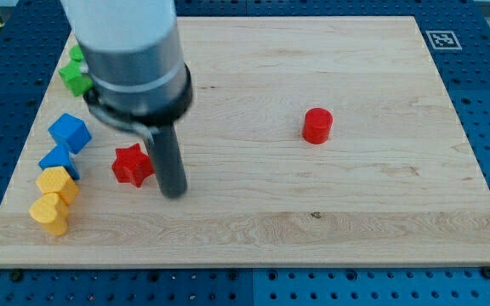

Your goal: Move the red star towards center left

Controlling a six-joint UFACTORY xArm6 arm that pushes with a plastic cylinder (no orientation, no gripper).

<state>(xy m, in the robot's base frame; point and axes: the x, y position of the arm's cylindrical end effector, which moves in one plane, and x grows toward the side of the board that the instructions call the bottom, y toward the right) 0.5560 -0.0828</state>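
My tip [173, 192] sits down on the board [313, 229], just right of the red star [132, 165] & a touch lower; looks touching or nearly so, can't tell which. No jaws on it, just a plain dark rod under a fat grey cylinder housing w/ a black collar, so nothing gripped.

Left to right: far left edge has a yellow pair, the lower yellow block [49, 214] heart-ish, the upper yellow block [58, 184] more hexagonal, the two touching. Just above them a blue block [59, 159], wedge-like, and a blue cube [69, 132] above that, tilted on a corner. Green block [75, 78] at upper left, partly hidden by the arm housing; shape unclear, maybe star-like; a second green bit peeks out above it.

Then the star, left-centre of the board, a bit below mid height, well clear of the blue pieces. Chunky, matte, stubby points; no real long axis, one point facing the rod.

Far to the right, past centre, a red cylinder [317, 126] stands upright, alone.

No containers anywhere. Board is pale wood w/ horizontal grain, a small dark knot low centre. It lies on a blue perforated table [483, 102]. A black-&-white marker tag [441, 39] at the board's top right corner.
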